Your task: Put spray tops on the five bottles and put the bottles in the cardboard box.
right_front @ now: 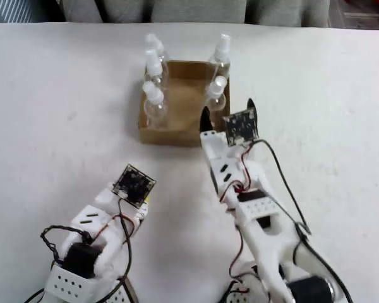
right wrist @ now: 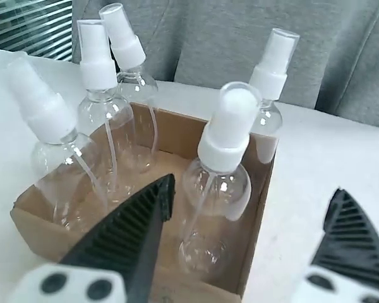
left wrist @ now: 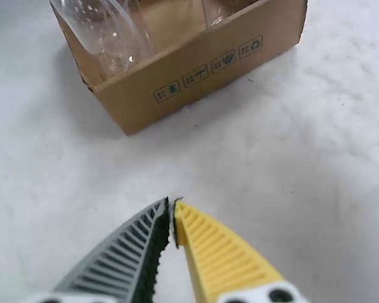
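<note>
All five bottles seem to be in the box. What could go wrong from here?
The open right tool hangs at the cardboard box's near wall, close to the nearest bottle; a careless retreat could hook the wall or knock that bottle. The bottles stand taller than the low walls, so a nudge may tip them.

A flat white tabletop [right_front: 63,95] with a faintly speckled surface spans the workspace. A shallow, open-topped brown cardboard box [right_front: 167,135] rests directly on it, toward the far side.
</note>
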You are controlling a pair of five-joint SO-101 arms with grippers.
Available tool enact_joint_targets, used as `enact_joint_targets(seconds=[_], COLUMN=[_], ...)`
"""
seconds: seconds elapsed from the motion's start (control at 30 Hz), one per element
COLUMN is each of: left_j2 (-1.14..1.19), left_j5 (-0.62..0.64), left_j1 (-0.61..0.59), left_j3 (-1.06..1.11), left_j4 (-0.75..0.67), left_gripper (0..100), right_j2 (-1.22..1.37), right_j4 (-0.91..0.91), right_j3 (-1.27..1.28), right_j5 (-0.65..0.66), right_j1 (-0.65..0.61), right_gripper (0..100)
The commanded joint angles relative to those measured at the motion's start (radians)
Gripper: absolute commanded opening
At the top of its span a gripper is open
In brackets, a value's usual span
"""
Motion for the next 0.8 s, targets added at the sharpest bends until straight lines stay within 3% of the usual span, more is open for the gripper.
enact_joint_targets(seconds=[0.0, 0.53, 0.63, 0.77], left_j2=[-0.015, -0.013, -0.013, -0.013], left_j5=[-0.012, -0.012, -0.012, -0.012], left_j1=[-0.007, -0.008, -0.008, -0.028], left_j3=[-0.002, -0.002, -0.002, -0.002], left_j4=[0.002, 0.002, 0.000, -0.005], left_gripper=[2, 2, 2, 2], right_j2=[-0.176, -1.027, -1.185, -1.297], right_j4=[0.097, 0.822, 0.946, 1.132], right_j3=[0.044, 0.342, 0.397, 0.391], right_j5=[0.000, 0.008, 0.009, 0.008], right_j1=[0.012, 0.127, 0.128, 0.174], right_gripper=[32.6, 31.1, 21.7, 0.9])
